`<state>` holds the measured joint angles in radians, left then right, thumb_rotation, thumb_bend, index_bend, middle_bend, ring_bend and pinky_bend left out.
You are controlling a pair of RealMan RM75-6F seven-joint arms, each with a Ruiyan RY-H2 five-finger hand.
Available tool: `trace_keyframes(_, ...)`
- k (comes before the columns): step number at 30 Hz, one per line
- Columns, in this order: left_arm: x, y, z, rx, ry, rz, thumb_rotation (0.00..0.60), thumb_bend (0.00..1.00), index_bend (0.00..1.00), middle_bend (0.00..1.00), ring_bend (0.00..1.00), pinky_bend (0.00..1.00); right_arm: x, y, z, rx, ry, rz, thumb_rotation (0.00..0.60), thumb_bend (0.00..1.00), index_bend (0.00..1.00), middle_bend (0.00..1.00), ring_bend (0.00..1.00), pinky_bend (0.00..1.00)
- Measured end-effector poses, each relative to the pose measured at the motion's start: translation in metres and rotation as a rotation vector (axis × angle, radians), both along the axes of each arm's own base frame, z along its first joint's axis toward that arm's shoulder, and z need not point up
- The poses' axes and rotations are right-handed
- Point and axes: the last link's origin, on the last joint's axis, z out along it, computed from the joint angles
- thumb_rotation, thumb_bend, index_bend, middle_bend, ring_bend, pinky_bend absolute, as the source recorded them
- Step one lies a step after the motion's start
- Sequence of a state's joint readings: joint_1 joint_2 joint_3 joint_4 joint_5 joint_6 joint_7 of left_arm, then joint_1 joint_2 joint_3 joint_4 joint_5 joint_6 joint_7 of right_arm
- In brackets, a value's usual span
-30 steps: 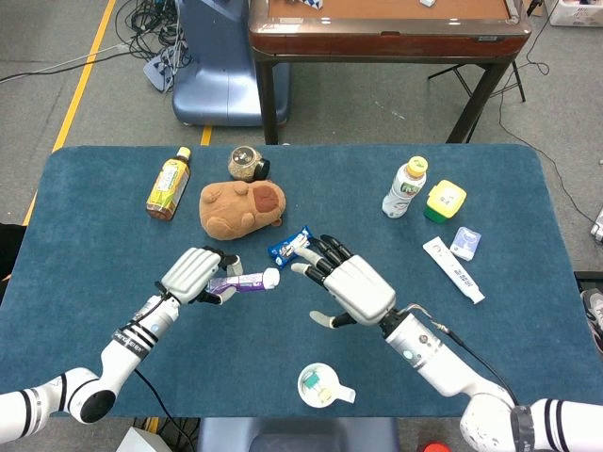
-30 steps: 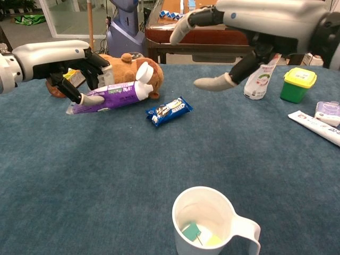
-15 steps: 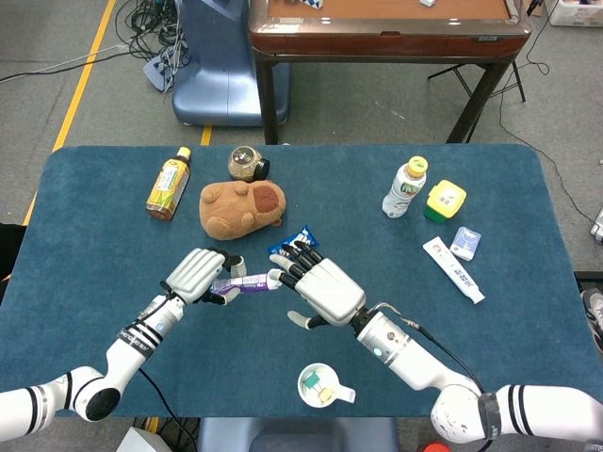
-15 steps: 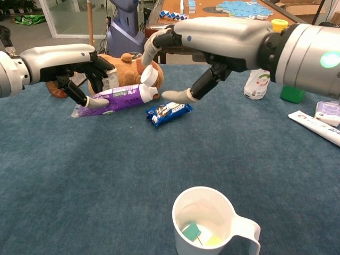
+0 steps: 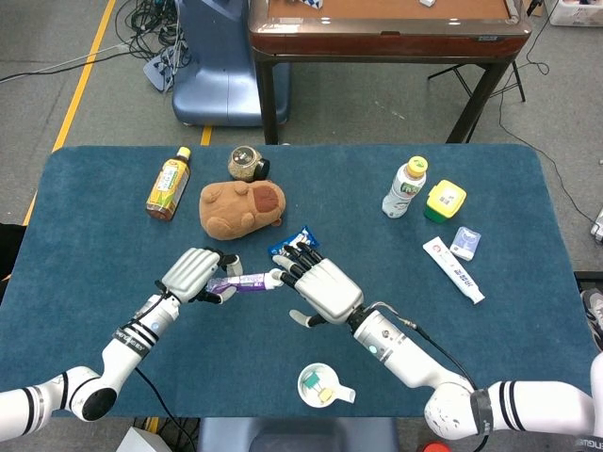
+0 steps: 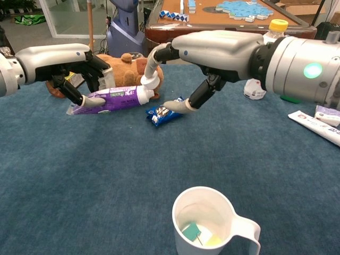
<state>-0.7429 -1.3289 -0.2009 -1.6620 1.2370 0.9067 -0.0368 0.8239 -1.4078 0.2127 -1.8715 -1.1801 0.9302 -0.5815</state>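
My left hand (image 5: 193,275) grips a purple tube (image 5: 240,282) by its flat end and holds it well above the blue table, white cap (image 5: 273,278) pointing right. In the chest view the left hand (image 6: 79,71) wraps the purple tube (image 6: 114,99). My right hand (image 5: 320,287) reaches in from the right with its fingers spread. Its fingertips (image 6: 151,71) touch the white cap (image 6: 146,90), while the thumb hangs lower, apart from the cap, nearer the front edge than a blue snack packet (image 6: 162,112).
A brown plush toy (image 5: 240,207) lies behind the tube, with a tea bottle (image 5: 169,184) and a jar (image 5: 247,164) further back. At the right are a white bottle (image 5: 404,187), a yellow-lidded box (image 5: 444,201) and a toothpaste tube (image 5: 453,269). A white cup (image 6: 212,223) stands near the front edge.
My right hand has moved left from over the snack packet until its fingertips reach the tube's cap. The left hand has kept hold of the tube, barely shifting.
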Motion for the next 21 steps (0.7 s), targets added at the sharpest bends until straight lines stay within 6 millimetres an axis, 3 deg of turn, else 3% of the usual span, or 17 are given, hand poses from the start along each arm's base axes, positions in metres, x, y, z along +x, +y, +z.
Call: trace_keyframes(21,-0.010,0.002,0.011,-0.015,-0.043,0.040,0.600,0.39,0.62,0.64,0.42,0.34,-0.015,-0.007,-0.018,0.026,-0.013,-0.065,0.481,0.40,0.24,0.12,0.01,0.05)
